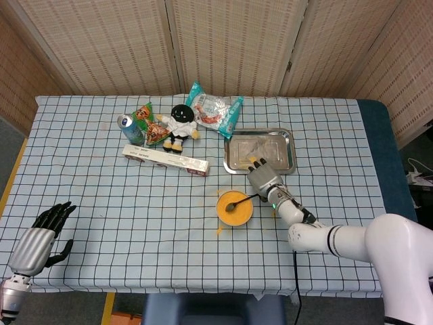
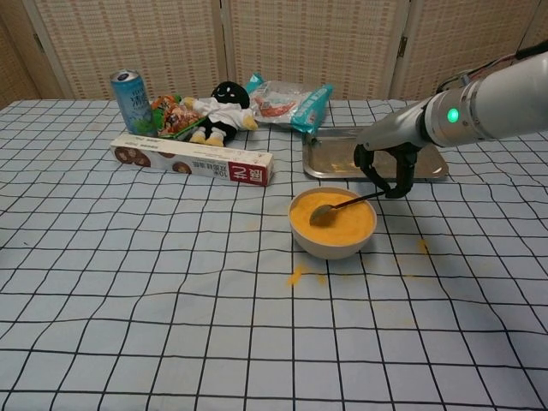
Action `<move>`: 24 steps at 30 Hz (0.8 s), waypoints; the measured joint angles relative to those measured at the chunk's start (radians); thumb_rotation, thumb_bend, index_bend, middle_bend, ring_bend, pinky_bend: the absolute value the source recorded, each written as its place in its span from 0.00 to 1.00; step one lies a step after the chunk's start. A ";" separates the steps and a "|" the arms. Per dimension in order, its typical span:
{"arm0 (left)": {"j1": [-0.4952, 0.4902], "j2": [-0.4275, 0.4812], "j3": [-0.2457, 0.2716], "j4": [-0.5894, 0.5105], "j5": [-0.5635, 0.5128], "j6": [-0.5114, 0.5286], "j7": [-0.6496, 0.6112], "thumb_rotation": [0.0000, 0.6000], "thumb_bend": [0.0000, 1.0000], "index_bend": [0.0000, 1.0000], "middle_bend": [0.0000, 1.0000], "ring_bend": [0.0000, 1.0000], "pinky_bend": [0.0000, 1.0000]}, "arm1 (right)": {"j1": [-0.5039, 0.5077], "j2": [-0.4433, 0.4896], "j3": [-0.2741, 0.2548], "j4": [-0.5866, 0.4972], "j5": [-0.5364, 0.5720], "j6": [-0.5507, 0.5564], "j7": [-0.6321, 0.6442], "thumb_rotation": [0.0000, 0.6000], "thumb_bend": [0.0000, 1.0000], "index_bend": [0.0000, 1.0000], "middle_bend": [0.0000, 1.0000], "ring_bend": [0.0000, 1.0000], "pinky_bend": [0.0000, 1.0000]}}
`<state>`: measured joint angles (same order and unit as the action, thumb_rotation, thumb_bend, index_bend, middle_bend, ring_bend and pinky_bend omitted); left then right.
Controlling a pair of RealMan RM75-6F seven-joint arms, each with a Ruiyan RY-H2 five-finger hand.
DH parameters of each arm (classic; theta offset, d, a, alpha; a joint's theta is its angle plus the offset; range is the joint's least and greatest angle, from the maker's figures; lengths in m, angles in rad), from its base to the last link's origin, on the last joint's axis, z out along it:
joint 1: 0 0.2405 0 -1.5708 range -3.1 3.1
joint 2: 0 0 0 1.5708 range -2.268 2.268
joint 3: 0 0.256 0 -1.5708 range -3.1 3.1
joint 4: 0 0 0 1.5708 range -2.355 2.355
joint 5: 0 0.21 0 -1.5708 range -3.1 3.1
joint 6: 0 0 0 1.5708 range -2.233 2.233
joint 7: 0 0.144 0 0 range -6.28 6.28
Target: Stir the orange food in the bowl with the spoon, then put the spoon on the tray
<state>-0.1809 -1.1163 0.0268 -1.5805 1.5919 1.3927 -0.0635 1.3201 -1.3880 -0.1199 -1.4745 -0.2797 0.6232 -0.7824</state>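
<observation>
Orange food [image 1: 235,207] fills the bowl [image 1: 234,217] in the head view, just below the tray [image 1: 289,150]; the right hand [image 1: 264,181] grips the spoon [image 1: 238,202]; the left hand [image 1: 42,238] rests empty, fingers spread; from the chest view, the spoon's tip lies in the food.
</observation>
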 measured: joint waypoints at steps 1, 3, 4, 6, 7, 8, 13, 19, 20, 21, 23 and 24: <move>0.000 0.000 0.000 0.000 0.001 0.000 0.001 1.00 0.47 0.00 0.00 0.00 0.11 | 0.006 0.010 -0.010 -0.016 0.006 0.004 -0.003 1.00 0.86 0.93 0.11 0.00 0.02; 0.000 -0.001 0.001 -0.001 0.004 0.002 0.003 1.00 0.47 0.00 0.00 0.00 0.11 | 0.013 0.027 -0.024 -0.042 0.012 0.013 -0.007 1.00 0.86 0.93 0.11 0.00 0.02; 0.001 -0.001 0.002 -0.002 0.005 0.003 0.004 1.00 0.47 0.00 0.00 0.00 0.11 | 0.018 0.038 -0.032 -0.060 0.013 0.021 -0.008 1.00 0.86 0.93 0.11 0.00 0.01; 0.002 -0.001 0.003 -0.004 0.008 0.006 0.006 1.00 0.47 0.00 0.00 0.00 0.11 | 0.024 0.057 -0.043 -0.089 0.013 0.034 -0.009 1.00 0.86 0.93 0.11 0.00 0.01; 0.002 -0.002 0.003 -0.005 0.009 0.007 0.008 1.00 0.47 0.00 0.00 0.00 0.11 | 0.028 0.071 -0.049 -0.108 0.012 0.042 -0.010 1.00 0.86 0.94 0.11 0.00 0.01; 0.003 -0.002 0.004 -0.005 0.011 0.008 0.009 1.00 0.47 0.00 0.00 0.00 0.11 | 0.030 0.081 -0.053 -0.123 0.010 0.048 -0.010 1.00 0.86 0.94 0.11 0.00 0.01; 0.006 -0.002 0.006 -0.008 0.018 0.016 0.012 1.00 0.47 0.00 0.00 0.00 0.11 | 0.040 0.143 -0.066 -0.212 -0.014 0.076 0.000 1.00 0.86 0.95 0.11 0.00 0.00; 0.007 0.001 0.008 -0.008 0.025 0.022 0.006 1.00 0.47 0.00 0.00 0.00 0.11 | 0.023 0.168 -0.041 -0.226 -0.061 0.116 0.065 1.00 0.86 0.95 0.11 0.00 0.00; 0.006 0.001 0.008 -0.008 0.025 0.021 0.004 1.00 0.47 0.00 0.00 0.00 0.11 | 0.021 0.163 -0.038 -0.216 -0.063 0.118 0.068 1.00 0.86 0.95 0.11 0.00 0.00; 0.006 0.001 0.008 -0.007 0.025 0.021 0.003 1.00 0.47 0.00 0.00 0.00 0.11 | 0.021 0.157 -0.036 -0.205 -0.065 0.120 0.068 1.00 0.86 0.95 0.11 0.00 0.00; 0.005 0.001 0.007 -0.006 0.024 0.020 0.001 1.00 0.47 0.00 0.00 0.00 0.11 | 0.022 0.134 -0.033 -0.172 -0.065 0.123 0.064 1.00 0.86 0.95 0.11 0.00 0.00; 0.005 0.001 0.007 -0.005 0.024 0.019 0.000 1.00 0.47 0.00 0.00 0.00 0.11 | 0.025 0.122 -0.032 -0.156 -0.064 0.124 0.058 1.00 0.86 0.95 0.11 0.00 0.00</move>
<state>-0.1764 -1.1150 0.0335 -1.5856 1.6155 1.4116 -0.0639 1.3448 -1.2665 -0.1523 -1.6304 -0.3434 0.7475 -0.7245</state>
